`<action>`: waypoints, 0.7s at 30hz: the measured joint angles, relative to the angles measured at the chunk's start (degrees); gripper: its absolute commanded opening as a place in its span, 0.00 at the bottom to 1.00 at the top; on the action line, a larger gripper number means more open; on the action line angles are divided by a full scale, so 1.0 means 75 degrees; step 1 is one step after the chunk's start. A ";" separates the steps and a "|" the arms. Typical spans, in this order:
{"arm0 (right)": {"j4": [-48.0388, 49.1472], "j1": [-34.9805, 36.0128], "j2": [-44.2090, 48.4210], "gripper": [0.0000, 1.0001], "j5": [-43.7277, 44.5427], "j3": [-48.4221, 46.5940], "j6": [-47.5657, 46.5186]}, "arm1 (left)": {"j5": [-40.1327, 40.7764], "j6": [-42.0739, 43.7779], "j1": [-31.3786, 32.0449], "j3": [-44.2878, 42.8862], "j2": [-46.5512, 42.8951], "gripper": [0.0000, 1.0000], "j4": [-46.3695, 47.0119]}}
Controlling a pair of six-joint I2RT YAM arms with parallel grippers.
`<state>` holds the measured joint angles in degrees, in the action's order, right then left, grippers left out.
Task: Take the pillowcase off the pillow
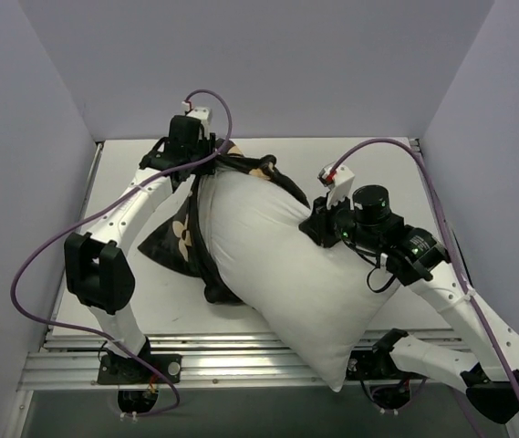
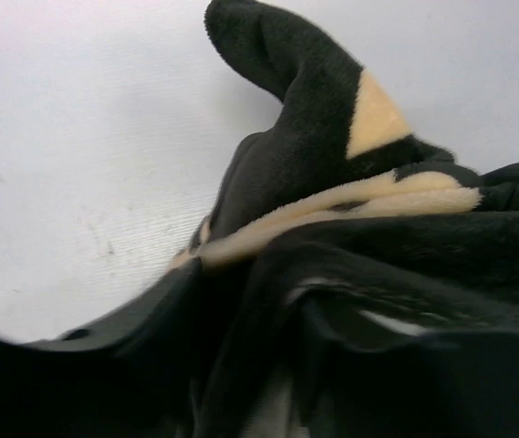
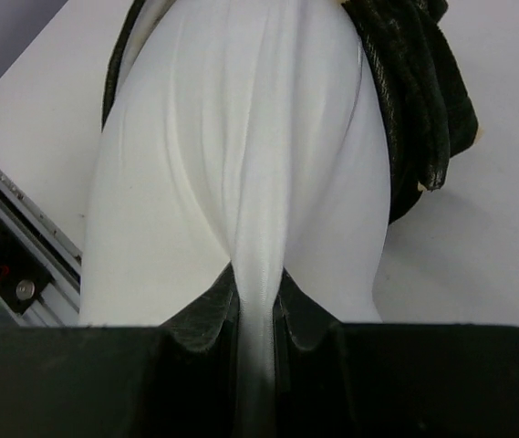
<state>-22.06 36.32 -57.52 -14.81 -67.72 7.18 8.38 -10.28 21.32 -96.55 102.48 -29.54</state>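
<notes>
**Item:** plump plain white rectangular pillow [image 1: 277, 265]. Lies on the white table [image 1: 378, 173]. Its long axis runs diagonally from far left to near right, and its near corner overhangs the table's front edge.

**Item:** soft black velvety pillowcase with tan flower motifs [image 1: 181, 239]. Bunched around the pillow's far-left end only, leaving most of the pillow's length bare. One heap rests on the table at the pillow's left flank, and another fold crosses the far tip.

**Item:** left gripper [image 1: 197, 157]. Sits at the far tip, on the pillowcase, and is the nearer of the two to it. The fabric lies directly beneath and ahead of it. Its state cannot be told: its wrist view gives only dark blurred shapes among black folds.

**Item:** right gripper [image 1: 318, 225]. Sits on the pillow's right flank, about mid-length, close beside the end of the pillowcase's far fold. It is pressed together on a raised ridge of white pillow fabric.

**Governing relation:** the cover should come off along the long axis, toward the far left and away from the right gripper's anchor. This is judged to be the left arm's pull, since the pillowcase lies at that hand.
</notes>
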 measured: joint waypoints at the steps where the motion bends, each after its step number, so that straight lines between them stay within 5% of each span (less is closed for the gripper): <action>1: 0.0213 -0.0003 0.0015 0.00 0.0187 0.0297 0.0175 | -0.0073 0.0020 0.0000 0.0017 -0.0029 0.67 0.0076; 3: 0.0469 -0.0052 -0.0032 0.00 0.0478 0.0699 0.0495 | -0.0181 -0.0047 0.0009 0.0035 -0.0093 0.89 0.0254; 6: 0.0877 -0.0262 -0.0341 0.07 0.0883 0.1239 0.0962 | -0.0283 -0.0175 0.0131 0.0108 -0.0297 0.96 0.0501; 9: 0.1323 -0.0667 -0.0871 0.35 0.1093 0.1527 0.1390 | -0.0431 -0.0402 0.0338 0.0592 -0.0886 0.94 0.0766; 10: 0.1478 -0.0857 -0.1078 0.55 0.1207 0.1594 0.1562 | -0.0475 -0.0501 0.0396 0.0839 -0.1183 0.94 0.0874; 13: 0.1690 -0.1276 -0.1437 0.88 0.1664 0.1632 0.1830 | -0.0554 -0.0766 0.0455 0.1600 -0.2291 0.94 0.0909; 21: 0.1376 -0.0930 -0.1763 1.00 0.3072 0.0562 0.1285 | -0.0568 -0.1014 0.0379 0.3949 -0.5470 0.94 0.0764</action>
<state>-11.75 29.34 -70.74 8.23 -63.51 16.82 4.12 -17.89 24.16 -66.94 61.45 -23.81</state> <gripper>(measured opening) 0.993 0.941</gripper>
